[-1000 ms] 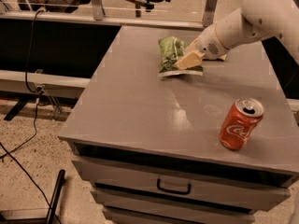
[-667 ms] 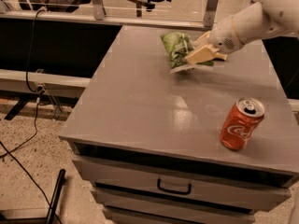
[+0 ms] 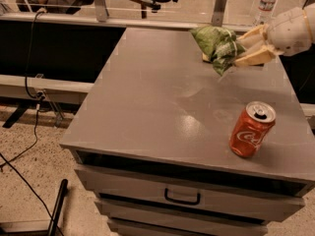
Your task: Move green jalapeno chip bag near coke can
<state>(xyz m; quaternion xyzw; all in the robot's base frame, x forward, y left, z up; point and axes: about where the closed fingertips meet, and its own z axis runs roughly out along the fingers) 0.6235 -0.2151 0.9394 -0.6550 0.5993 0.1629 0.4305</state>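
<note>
The green jalapeno chip bag [image 3: 216, 44] is crinkled and hangs in the air above the back right of the grey cabinet top [image 3: 162, 97]. My gripper [image 3: 241, 47] comes in from the right edge, and its tan fingers [image 3: 255, 56] are shut on the bag's right side. The coke can [image 3: 251, 130] stands upright, red with a silver top, near the front right of the cabinet top. It is well in front of and below the bag.
The cabinet has drawers with a dark handle [image 3: 182, 199] at the front. A clear water bottle [image 3: 266, 3] stands on the floor behind. Cables [image 3: 29, 136] trail on the floor at the left. A railing [image 3: 123, 14] runs behind the cabinet.
My gripper has lifted the chip bag off the cabinet top and carried it up. The coke can has not moved.
</note>
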